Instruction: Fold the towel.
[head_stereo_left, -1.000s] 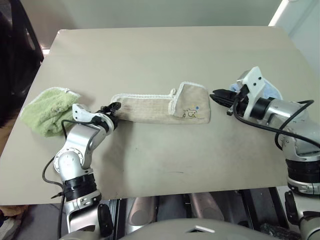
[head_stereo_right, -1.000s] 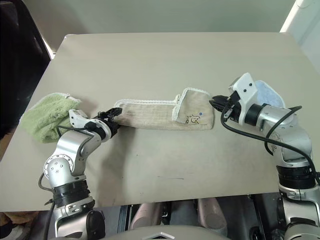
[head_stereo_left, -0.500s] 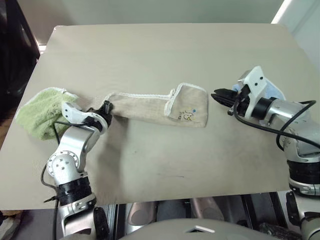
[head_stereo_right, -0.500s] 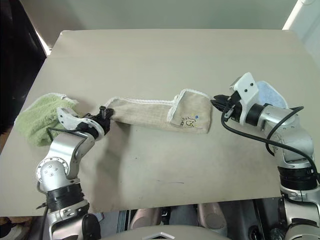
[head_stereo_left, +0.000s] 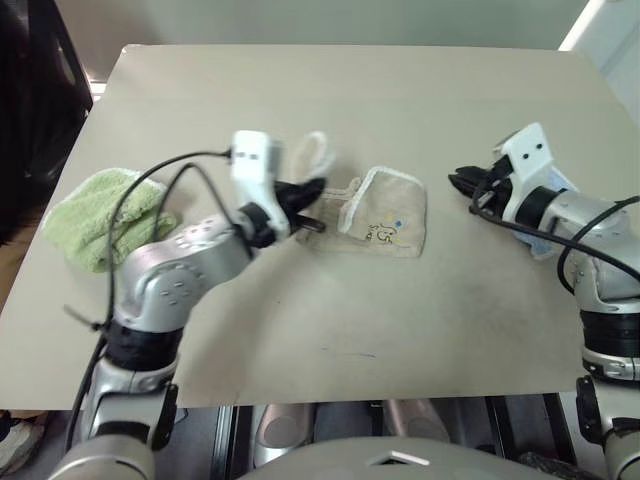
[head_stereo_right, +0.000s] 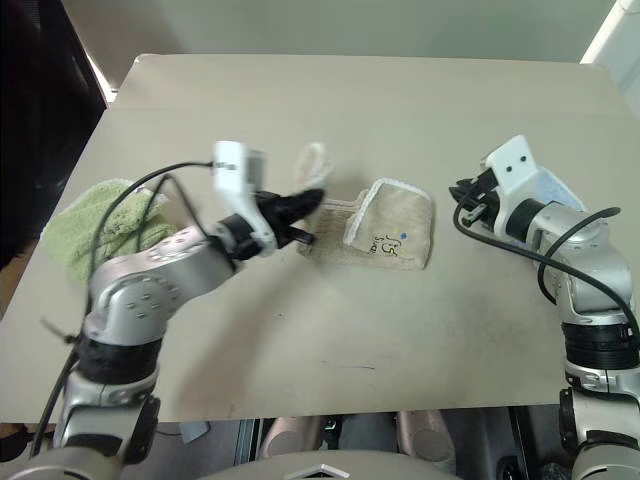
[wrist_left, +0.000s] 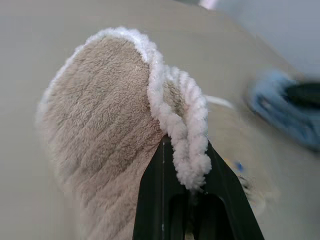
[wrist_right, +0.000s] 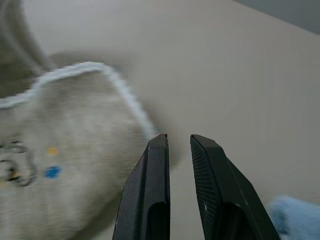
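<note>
Left eye view shows the towel (head_stereo_left: 380, 212) near the middle of the tan table (head_stereo_left: 330, 100). It is beige and fuzzy, with a white stitched edge all around. One end lies flat on the table. On that flat part there is a small sewn mark (head_stereo_left: 380, 231) with dark lines and a tiny blue dot. It may be a little picture or letters, but it is too small for me to read.

The other end of the towel is lifted up off the table. The left gripper (head_stereo_left: 312, 192) has its two black fingers pinched tight on that white edge, and the cloth curls over in a hump above them. A white loop of edging (head_stereo_left: 316, 152) sticks up just behind the fingers.

The right gripper (head_stereo_left: 462, 181) sits to the right of the towel, not touching it. Its fingers (wrist_right: 155, 165) have a thin gap between them and hold nothing.

A fluffy green towel (head_stereo_left: 100, 212) sits near the left edge of the table. A light-blue cloth (head_stereo_right: 556, 190) lies under the right arm.
</note>
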